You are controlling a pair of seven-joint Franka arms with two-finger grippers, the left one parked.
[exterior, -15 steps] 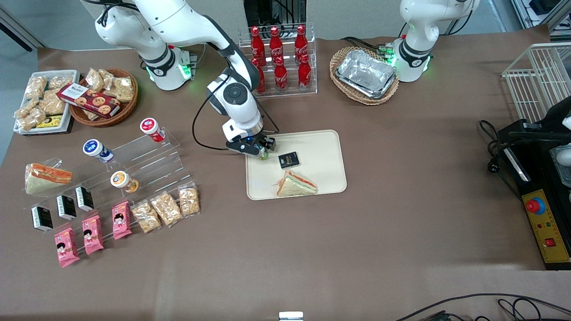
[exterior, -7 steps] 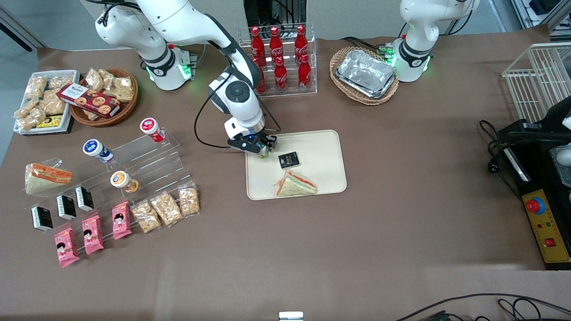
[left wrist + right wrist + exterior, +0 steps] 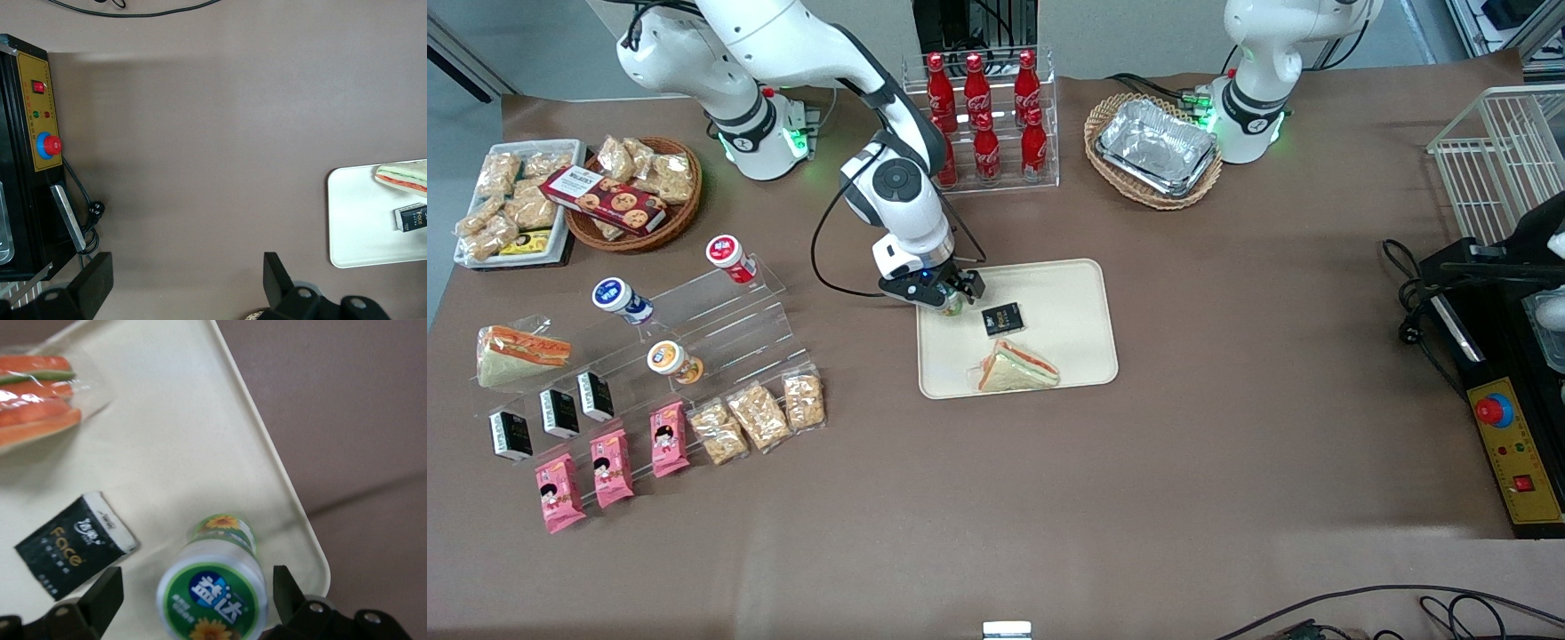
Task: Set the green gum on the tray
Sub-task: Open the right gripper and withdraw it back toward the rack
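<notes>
While the release step is in hand, items are listed from nearest the front camera outward.

Sandwich (image 3: 1017, 367): wrapped triangular wedge, lying on the tray's nearer part.

Black packet (image 3: 1002, 318): small, flat, marked "Face"; on the tray between the sandwich and the bottle, apart from both.

Tray (image 3: 1076, 307): cream plastic, rounded corners, low rim.

Green gum (image 3: 212, 592): small bottle, green-and-white cap with sunflower print. It stands upright on the tray, in the corner farthest from the front camera at the working arm's end, just inside the rim. It is near the black packet but not touching it.

Gripper (image 3: 944, 298): directly above the bottle. In the right wrist view the fingers (image 3: 102, 599) stand wide, one on each side of the cap, with a gap visible at each side; nothing is held.

Judgement: placement looks all but complete. The next move calls for a straight upward lift, fingers kept spread, so neither pad catches the cap and tips the bottle over the nearby rim.
</notes>
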